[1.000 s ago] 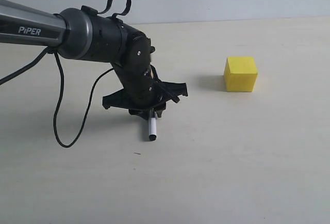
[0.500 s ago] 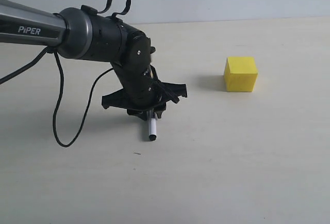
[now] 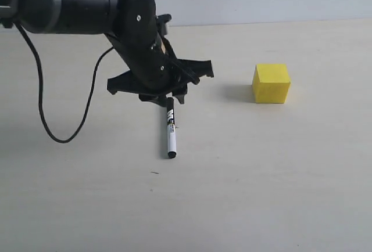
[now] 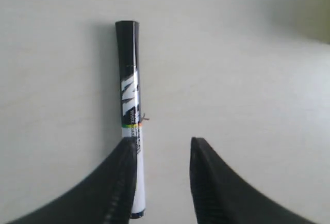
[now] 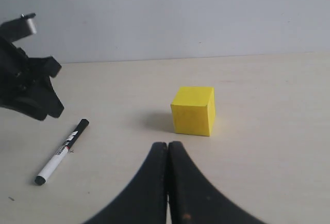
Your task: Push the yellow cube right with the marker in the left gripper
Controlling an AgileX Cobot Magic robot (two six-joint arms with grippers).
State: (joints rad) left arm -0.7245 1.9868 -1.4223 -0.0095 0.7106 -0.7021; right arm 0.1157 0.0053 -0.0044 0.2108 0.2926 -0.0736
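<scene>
Left wrist view only: left gripper (image 4: 162,149) jaws apart, gripping nothing; marker (image 4: 129,95) flat on table (image 4: 247,79), running beneath one finger. Exterior only: arm angled down from left, hovering over marker's capped end; yellow cube (image 3: 271,83) well right. Right gripper (image 5: 168,146) pressed closed, empty.

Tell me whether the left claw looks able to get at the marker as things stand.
Probably yes: the marker lies flat on the table below the open left claw, nothing covering it, the yellow cube well apart. It lies along one finger, not in the gap, so shift sideways.
</scene>
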